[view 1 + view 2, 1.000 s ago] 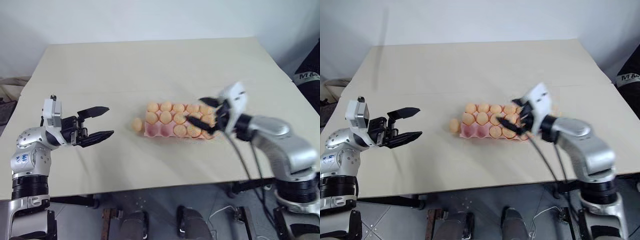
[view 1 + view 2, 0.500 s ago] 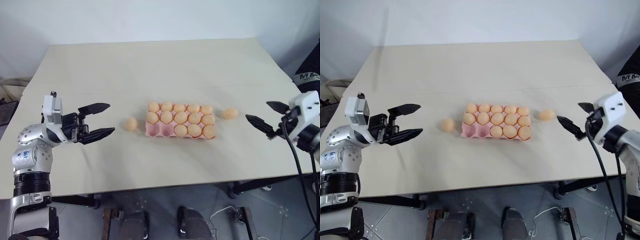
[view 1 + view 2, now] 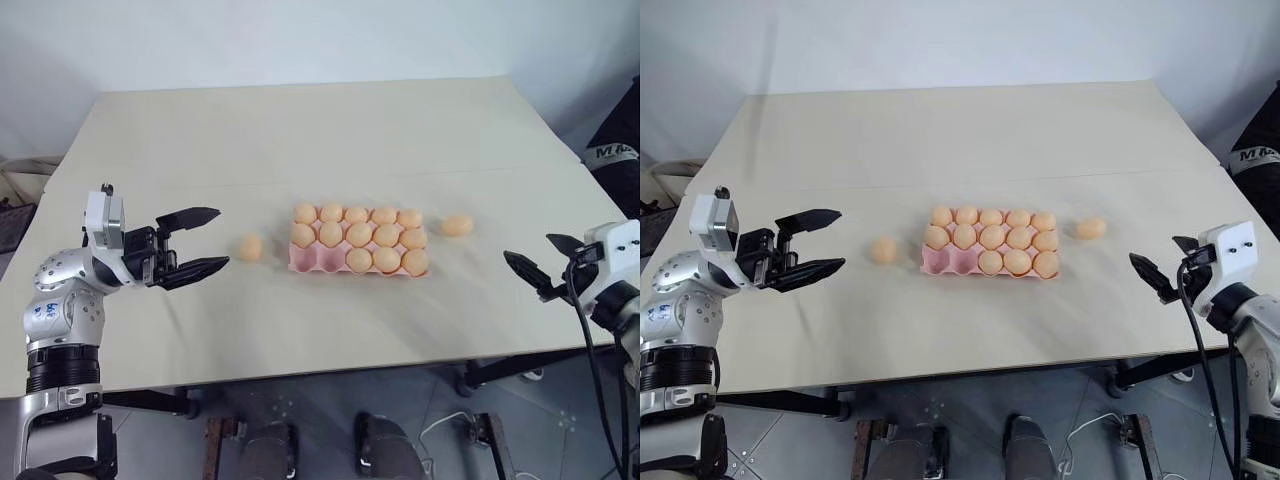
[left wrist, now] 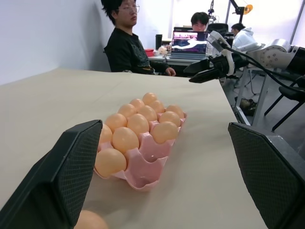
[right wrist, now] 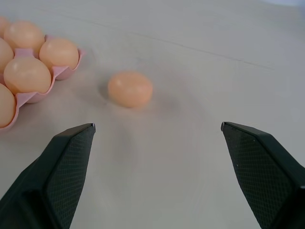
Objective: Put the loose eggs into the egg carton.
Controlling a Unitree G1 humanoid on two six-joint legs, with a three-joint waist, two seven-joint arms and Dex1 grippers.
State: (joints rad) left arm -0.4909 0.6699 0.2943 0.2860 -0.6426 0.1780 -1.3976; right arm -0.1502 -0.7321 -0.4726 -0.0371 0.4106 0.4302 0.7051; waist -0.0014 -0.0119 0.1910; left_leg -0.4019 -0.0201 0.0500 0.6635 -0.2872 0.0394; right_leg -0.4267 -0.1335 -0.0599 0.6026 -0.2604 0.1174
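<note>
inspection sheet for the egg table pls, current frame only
Surface: beige table, bare around the job's things.
Job's things: pink egg carton, two near-row cups vacant; one loose egg left of it, another egg to its right.
Clutter: nothing seen.
Hands: left hand and right hand open, holding nothing, clear of the eggs.
Cables: black cable on right arm.
Surroundings: people seated at a desk with a laptop beyond.

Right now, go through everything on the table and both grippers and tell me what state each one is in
egg carton: lidless, flat on the table, thirteen cups filled, two front-left cups empty.
left loose egg: lying on the table, apart from the carton.
right loose egg: lying on the table, apart from the carton.
left gripper: open, empty.
right gripper: open, empty.
</note>
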